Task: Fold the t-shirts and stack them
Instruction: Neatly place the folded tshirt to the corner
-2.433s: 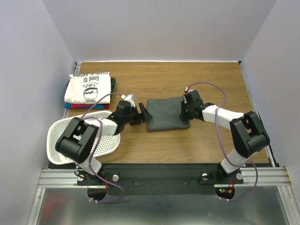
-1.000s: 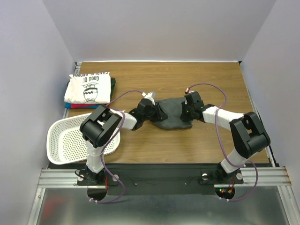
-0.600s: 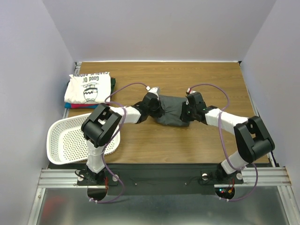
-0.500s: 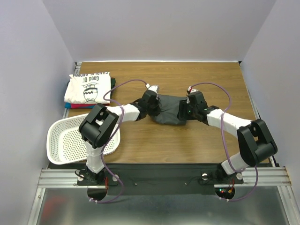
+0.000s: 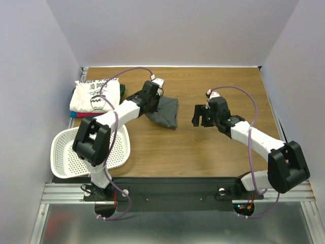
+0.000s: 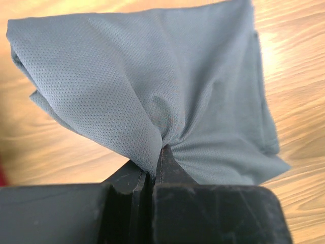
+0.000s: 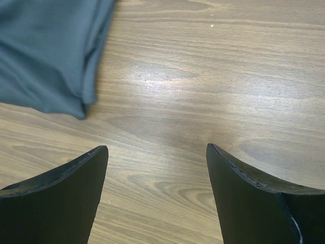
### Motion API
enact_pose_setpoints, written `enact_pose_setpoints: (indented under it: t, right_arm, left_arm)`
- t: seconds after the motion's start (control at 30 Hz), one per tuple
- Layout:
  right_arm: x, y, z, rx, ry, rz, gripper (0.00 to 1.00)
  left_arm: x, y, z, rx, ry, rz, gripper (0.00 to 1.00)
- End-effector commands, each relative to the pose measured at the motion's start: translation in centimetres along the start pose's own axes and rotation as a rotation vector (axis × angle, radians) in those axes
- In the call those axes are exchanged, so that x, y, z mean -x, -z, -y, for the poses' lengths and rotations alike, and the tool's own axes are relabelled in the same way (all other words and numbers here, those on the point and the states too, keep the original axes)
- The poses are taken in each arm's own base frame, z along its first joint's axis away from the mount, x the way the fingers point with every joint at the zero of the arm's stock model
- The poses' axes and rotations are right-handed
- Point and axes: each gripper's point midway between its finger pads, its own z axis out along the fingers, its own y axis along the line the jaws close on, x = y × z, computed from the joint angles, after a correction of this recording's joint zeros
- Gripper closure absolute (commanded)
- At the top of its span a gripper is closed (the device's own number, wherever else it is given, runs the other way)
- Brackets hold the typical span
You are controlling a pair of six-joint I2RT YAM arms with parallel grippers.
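My left gripper (image 5: pixel 151 99) is shut on a bunched edge of the folded dark grey t-shirt (image 5: pixel 165 112), which hangs and trails from it over the table, right of the stack. In the left wrist view the grey t-shirt (image 6: pixel 162 86) is pinched between the closed jaws of the left gripper (image 6: pixel 153 173). The white printed t-shirt (image 5: pixel 94 95) tops the stack at the far left, with red and blue cloth edges (image 5: pixel 75 114) under it. My right gripper (image 5: pixel 199 117) is open over bare wood, apart from the shirt. Only a corner of the grey t-shirt (image 7: pixel 51 51) shows beyond the right gripper (image 7: pixel 157 152).
A white perforated basket (image 5: pixel 66 152) stands upright at the near left, beside the left arm's base. The wooden table (image 5: pixel 223 86) is bounded by white walls at the back and both sides. A metal rail runs along the near edge.
The right gripper has let go of the grey shirt, opened and risen. The left gripper has carried the shirt left and back, toward the stack.
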Motion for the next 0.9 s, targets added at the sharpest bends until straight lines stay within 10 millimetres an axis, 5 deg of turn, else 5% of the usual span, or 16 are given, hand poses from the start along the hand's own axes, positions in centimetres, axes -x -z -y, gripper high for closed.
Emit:
enact_pose_setpoints:
  t: [0.0, 0.37, 0.87]
  right_arm:
    - [1.6, 0.7, -0.9, 0.044, 0.015, 0.040, 0.16]
    - [1.1, 1.1, -1.8, 0.099, 0.015, 0.026, 0.16]
    - [1.0, 1.3, -2.4, 0.134, 0.012, 0.020, 0.16]
  left_arm:
    - [5.7, 4.1, -1.9, 0.032, -0.145, 0.128, 1.00]
    - [13.6, 8.6, -9.7, 0.079, -0.186, 0.249, 1.00]
    - [12.8, 13.4, -20.9, 0.127, -0.058, 0.239, 1.00]
